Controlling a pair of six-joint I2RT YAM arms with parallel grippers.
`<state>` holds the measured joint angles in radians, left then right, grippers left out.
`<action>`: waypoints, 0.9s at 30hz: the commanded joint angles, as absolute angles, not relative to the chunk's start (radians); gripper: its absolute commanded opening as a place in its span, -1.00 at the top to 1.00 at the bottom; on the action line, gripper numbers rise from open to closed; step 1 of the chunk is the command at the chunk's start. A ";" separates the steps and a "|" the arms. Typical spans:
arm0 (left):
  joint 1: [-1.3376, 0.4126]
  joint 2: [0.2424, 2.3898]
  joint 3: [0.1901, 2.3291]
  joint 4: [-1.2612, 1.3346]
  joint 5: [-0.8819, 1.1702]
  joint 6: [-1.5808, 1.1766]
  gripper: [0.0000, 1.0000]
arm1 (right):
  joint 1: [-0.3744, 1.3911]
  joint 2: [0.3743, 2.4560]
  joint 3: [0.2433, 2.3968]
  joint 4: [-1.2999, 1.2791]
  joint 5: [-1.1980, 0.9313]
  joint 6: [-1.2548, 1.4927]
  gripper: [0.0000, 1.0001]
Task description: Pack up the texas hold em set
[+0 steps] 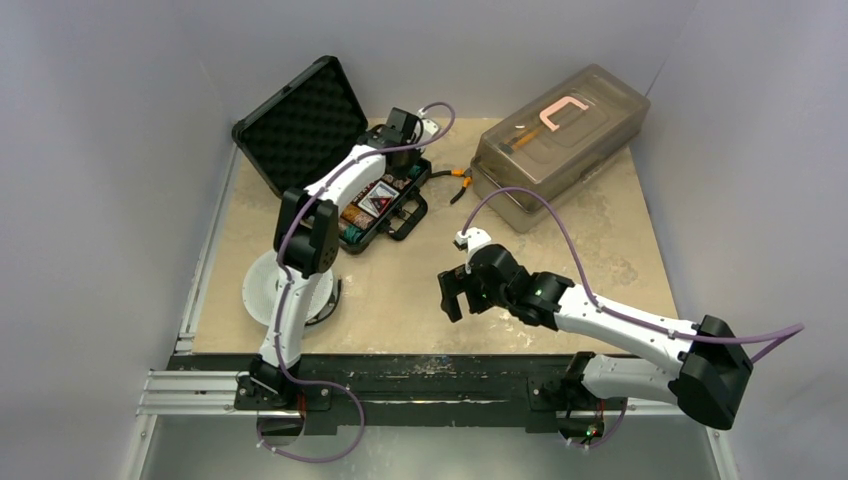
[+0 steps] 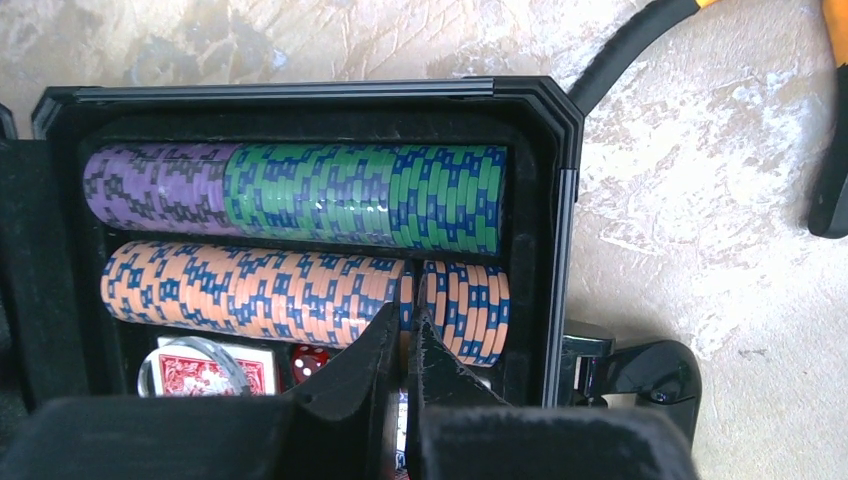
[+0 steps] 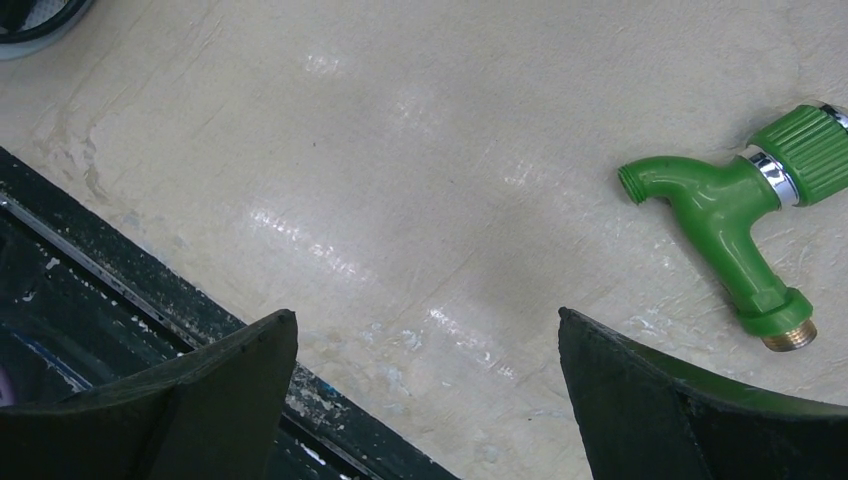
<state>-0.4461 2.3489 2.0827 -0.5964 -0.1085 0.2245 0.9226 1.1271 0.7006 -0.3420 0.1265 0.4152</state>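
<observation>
On the beige table (image 1: 400, 285), my left end effector (image 2: 406, 322) sits narrow at the orange chips (image 2: 250, 290); my right end effector (image 3: 425, 315) gapes wide.

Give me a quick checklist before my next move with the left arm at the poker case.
1. Is the lid open: ok; it leans back from the case.
2. Are the purple and green chips seated: ok; they form one full row.
3. Are the orange chips seated: not ok; a gap splits the row right at the left gripper.
4. Is the left gripper holding a chip: cannot tell; its fingers nearly meet.
5. Is the right gripper free: ok; it is open and empty over the bare table.
</observation>
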 commanded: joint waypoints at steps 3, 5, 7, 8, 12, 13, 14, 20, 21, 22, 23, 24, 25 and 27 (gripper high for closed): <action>-0.449 2.374 2.127 -0.620 -0.112 0.234 1.00 | 0.919 1.140 0.743 -0.305 0.102 0.415 -0.98; -0.449 2.374 2.124 -0.616 -0.122 0.229 0.98 | 0.917 1.140 0.743 -0.303 0.099 0.416 -0.98; -0.449 2.373 2.131 -0.621 -0.135 0.224 0.75 | 0.918 1.141 0.741 -0.298 0.095 0.418 -0.98; -0.448 2.369 2.134 -0.624 -0.139 0.220 0.61 | 0.917 1.143 0.742 -0.296 0.094 0.420 -0.98; -0.446 2.328 2.149 -0.642 -0.167 0.200 0.33 | 0.917 1.144 0.746 -0.294 0.087 0.420 -0.98; -0.445 2.313 2.150 -0.646 -0.170 0.194 0.29 | 0.917 1.142 0.744 -0.291 0.086 0.420 -0.98; -0.442 2.296 2.150 -0.651 -0.168 0.189 0.26 | 0.917 1.139 0.744 -0.290 0.086 0.420 -0.98; -0.425 2.200 2.147 -0.707 -0.140 0.146 0.22 | 0.917 1.136 0.734 -0.283 0.082 0.436 -0.97; -0.420 2.181 2.143 -0.714 -0.132 0.129 0.21 | 0.917 1.133 0.731 -0.279 0.083 0.442 -0.98; -0.411 2.162 2.134 -0.716 -0.116 0.110 0.21 | 0.917 1.131 0.730 -0.275 0.083 0.448 -0.98; -0.401 2.140 2.124 -0.718 -0.099 0.088 0.20 | 0.917 1.131 0.729 -0.274 0.084 0.454 -0.98; -0.390 2.119 2.114 -0.720 -0.088 0.060 0.16 | 0.917 1.133 0.731 -0.276 0.088 0.459 -0.98; -0.377 2.102 2.107 -0.725 -0.079 0.019 0.15 | 0.917 1.138 0.736 -0.280 0.097 0.465 -0.98; -0.343 2.065 2.106 -0.747 -0.049 -0.060 0.14 | 0.917 1.152 0.749 -0.293 0.116 0.477 -0.98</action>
<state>-0.4099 2.2024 2.1017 -0.7269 -0.1074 0.0952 0.9218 1.1442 0.7029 -0.3149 0.0872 0.4427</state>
